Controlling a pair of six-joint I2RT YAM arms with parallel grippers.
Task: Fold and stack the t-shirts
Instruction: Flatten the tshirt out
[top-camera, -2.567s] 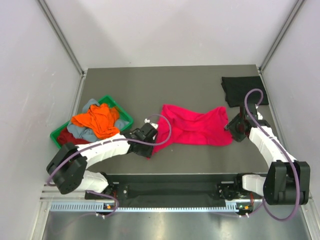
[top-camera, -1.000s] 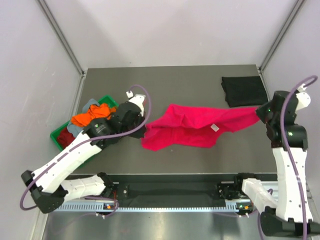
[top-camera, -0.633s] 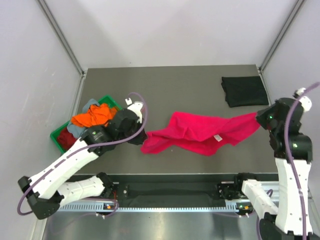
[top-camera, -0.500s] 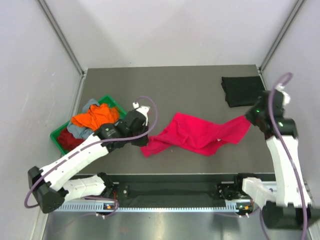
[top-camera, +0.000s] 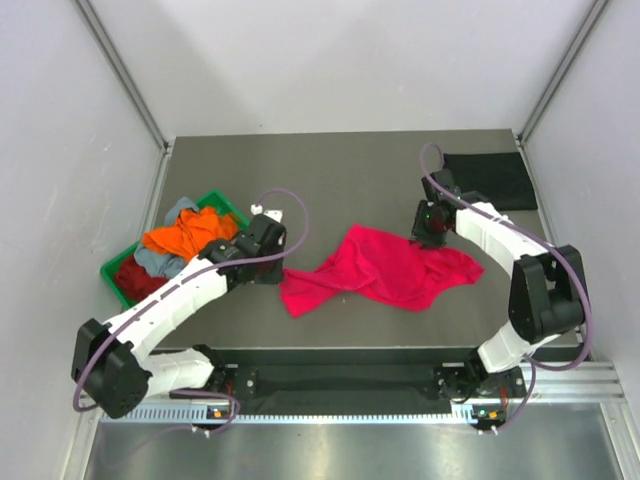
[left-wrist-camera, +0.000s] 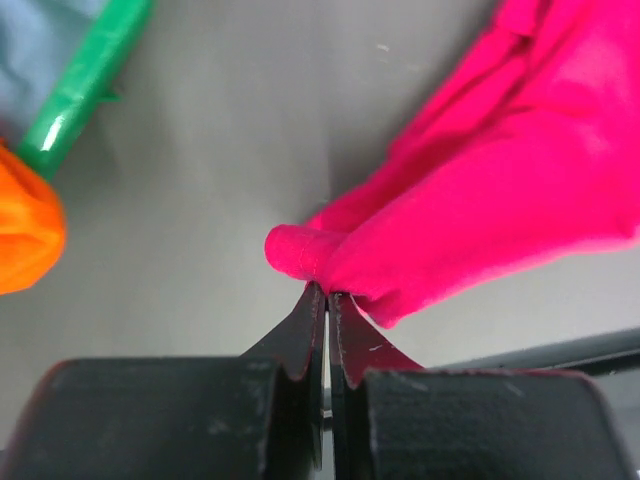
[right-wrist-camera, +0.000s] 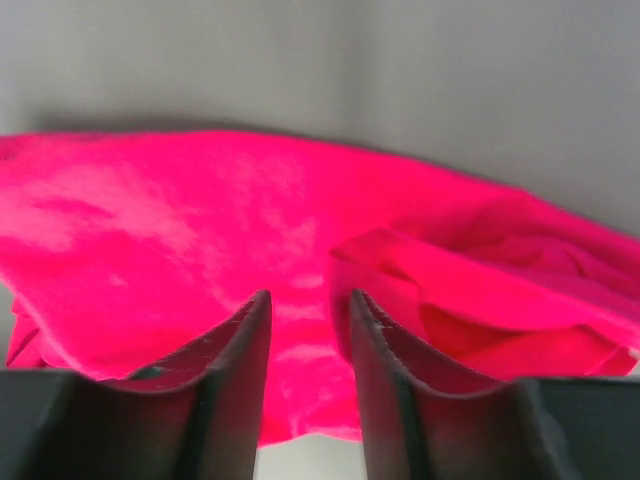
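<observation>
One pink-red t-shirt (top-camera: 385, 270) clamped in the left hand (left-wrist-camera: 327, 295), right hand (right-wrist-camera: 308, 310) parted over it; one black t-shirt (top-camera: 490, 180); three more t-shirts (top-camera: 190, 232) in one tray (top-camera: 108, 272).

Left white arm (top-camera: 165, 310) runs low from its base, forward and to the right. Black two-finger left gripper (left-wrist-camera: 325, 292) is pinched tight, with a fold of the bright pink-red cloth t-shirt (left-wrist-camera: 480, 200) caught at its tips. Right white arm (top-camera: 505, 232) reaches forward, forearm angled back left. Right gripper (right-wrist-camera: 308, 300) points down, jaws parted with a narrow gap.
</observation>
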